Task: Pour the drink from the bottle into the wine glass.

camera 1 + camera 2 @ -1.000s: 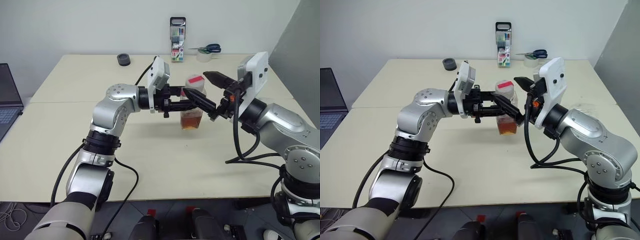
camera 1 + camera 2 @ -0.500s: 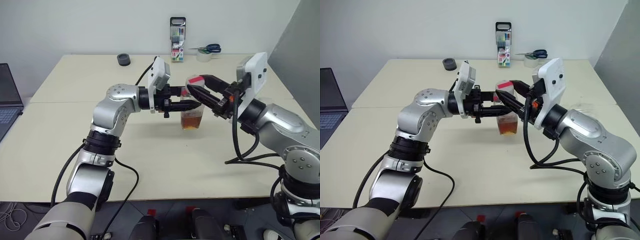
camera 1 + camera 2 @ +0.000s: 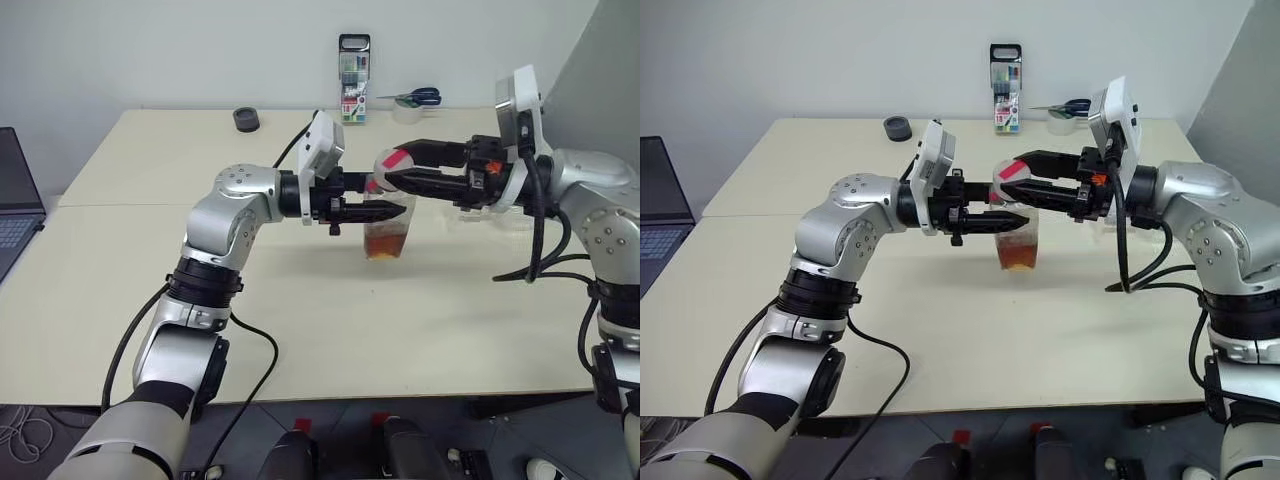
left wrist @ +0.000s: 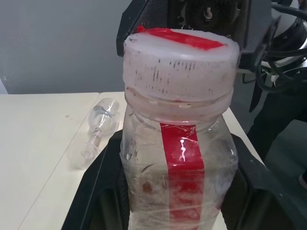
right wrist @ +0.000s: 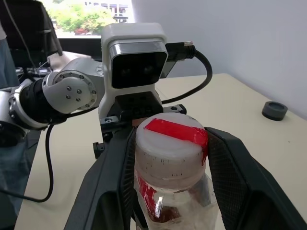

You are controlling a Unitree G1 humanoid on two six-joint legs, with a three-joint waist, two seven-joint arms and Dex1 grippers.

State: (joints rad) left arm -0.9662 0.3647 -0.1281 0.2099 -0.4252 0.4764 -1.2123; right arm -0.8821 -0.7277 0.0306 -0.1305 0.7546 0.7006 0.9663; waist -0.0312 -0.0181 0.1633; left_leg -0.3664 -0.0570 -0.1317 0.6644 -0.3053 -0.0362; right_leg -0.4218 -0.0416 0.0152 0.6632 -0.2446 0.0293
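Bottle (image 3: 387,215) stands upright mid-table (image 3: 300,310), amber drink (image 3: 385,243) filling roughly its lower third. Left gripper (image 3: 368,205) comes in level from the left and is clamped tight around the bottle body, below the cap (left wrist view shows a black finger (image 4: 98,191) pressed on each side of the red label strip). Right gripper (image 3: 392,166) reaches in level from the right at cap height, its two fingers partly closed around the white cap (image 3: 391,164); right wrist view has a pad (image 5: 228,177) on either side of the cap, touching or nearly so, can't tell if it's a firm grip.

Wine glass (image 4: 98,125) lies on its side on the table to the right of the bottle, behind the right forearm.

Far edge of the table: marker pack (image 3: 353,93) standing upright, scissors (image 3: 412,97) to its right, small dark round object (image 3: 246,119) to its left. Laptop (image 3: 15,205) at the far left.
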